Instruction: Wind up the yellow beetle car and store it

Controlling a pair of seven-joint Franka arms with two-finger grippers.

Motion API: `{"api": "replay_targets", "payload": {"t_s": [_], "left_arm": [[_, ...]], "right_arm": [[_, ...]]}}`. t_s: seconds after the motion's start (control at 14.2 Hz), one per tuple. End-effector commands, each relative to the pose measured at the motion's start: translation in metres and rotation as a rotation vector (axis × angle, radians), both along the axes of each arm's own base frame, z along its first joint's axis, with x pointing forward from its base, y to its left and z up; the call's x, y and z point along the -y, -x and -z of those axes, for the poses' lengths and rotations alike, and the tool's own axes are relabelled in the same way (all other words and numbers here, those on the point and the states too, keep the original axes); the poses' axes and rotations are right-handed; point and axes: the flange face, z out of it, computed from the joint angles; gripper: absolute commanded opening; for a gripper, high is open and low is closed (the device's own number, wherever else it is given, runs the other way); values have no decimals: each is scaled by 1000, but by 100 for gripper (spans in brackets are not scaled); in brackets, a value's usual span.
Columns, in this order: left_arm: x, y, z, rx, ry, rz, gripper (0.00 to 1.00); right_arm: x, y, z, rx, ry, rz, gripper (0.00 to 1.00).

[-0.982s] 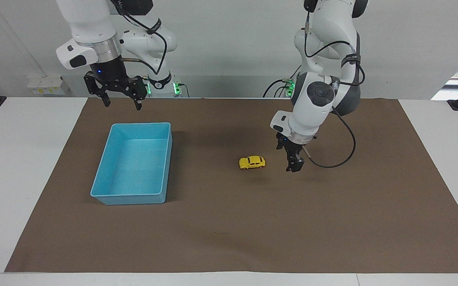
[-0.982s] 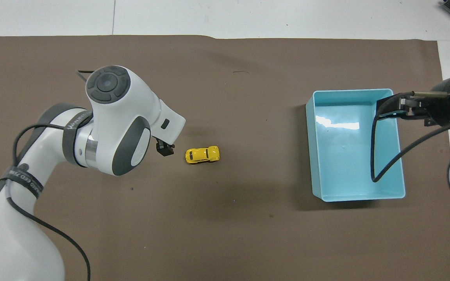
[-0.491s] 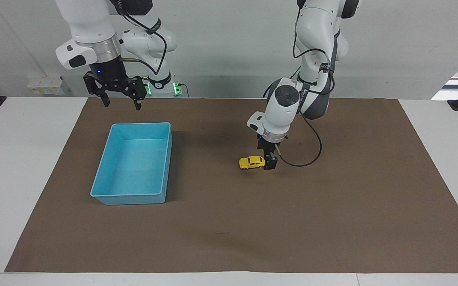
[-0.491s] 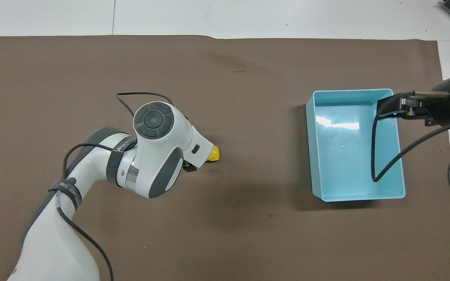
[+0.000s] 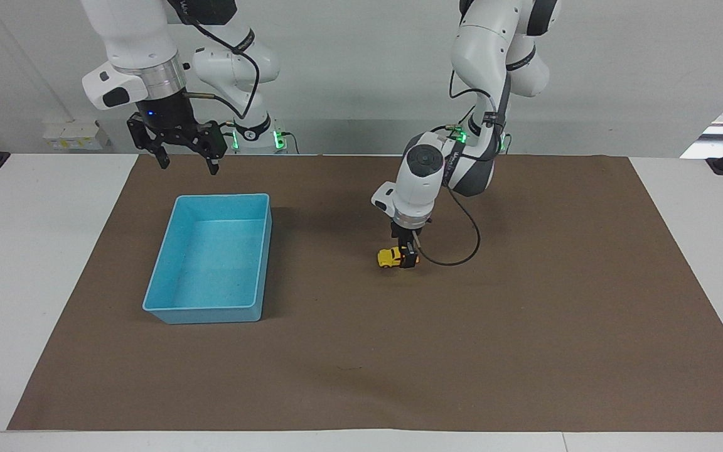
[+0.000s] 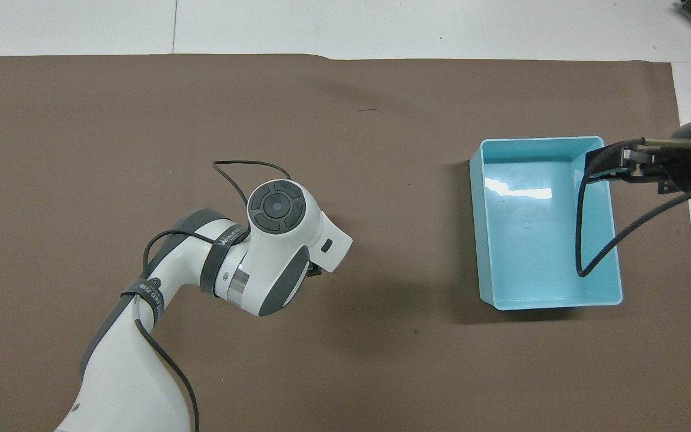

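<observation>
The yellow beetle car (image 5: 389, 257) stands on the brown mat near the table's middle, toward the left arm's end from the blue bin (image 5: 202, 312). My left gripper (image 5: 407, 256) is down at the car's end that points toward the left arm's side, and it covers that end. In the overhead view the left arm's wrist (image 6: 279, 240) hides the car. My right gripper (image 5: 187, 160) is open and empty, and the right arm waits above the bin; it also shows in the overhead view (image 6: 621, 163).
The blue bin (image 6: 482, 240) holds nothing that I can see. The brown mat (image 5: 524, 351) covers most of the white table. A black cable loops from the left wrist (image 5: 462, 251) just above the mat beside the car.
My left gripper has moved from beside the car, toward the right arm's end, down onto the car's end. The car has not moved. My right gripper has barely shifted.
</observation>
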Motion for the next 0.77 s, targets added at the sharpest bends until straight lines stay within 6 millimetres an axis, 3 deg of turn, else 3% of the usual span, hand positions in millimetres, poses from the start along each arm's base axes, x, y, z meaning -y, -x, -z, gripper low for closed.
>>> {"api": "replay_targets", "payload": {"t_s": [0.0,0.14,0.49,0.7], "left_arm": [[2,8,-1,-1,-11,-23,46],[1,7,-2,1,-24,-15,0],[-8,4,1,-6,-30,-23,0],[-27,0,9,-13,-34,-1,0]], "right_arm": [[3,3,-5,0,-29,10,100],[2,3,-5,0,-29,9,100],[3,3,-5,2,-29,10,100],[3,3,-5,2,-29,10,100]]}}
